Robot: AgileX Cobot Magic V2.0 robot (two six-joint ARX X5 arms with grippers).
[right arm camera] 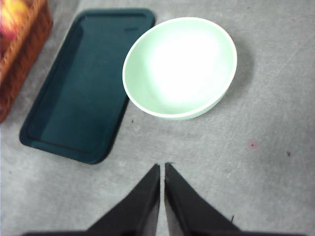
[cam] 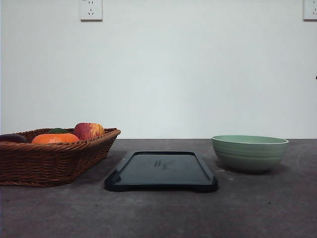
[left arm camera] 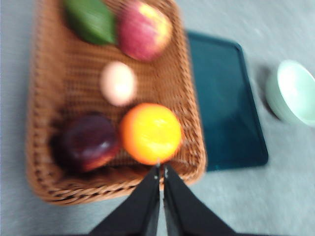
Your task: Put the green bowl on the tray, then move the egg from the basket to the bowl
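Flat black rectangular tray on the grey worktop, between the brown wicker basket holding the pale oval egg and the sage-green ceramic bowl; both arms' black fingers clenched, empty.

One basket stands on the surface, and it serves as the landmark for the rest. Inside the basket lie five pieces: one egg, one orange fruit, one red-yellow apple, one dark purple fruit and one green item. Beside the basket lies one tray, bare. Beyond the tray, farther from the basket, sits one green bowl. On the wall behind are two sockets.
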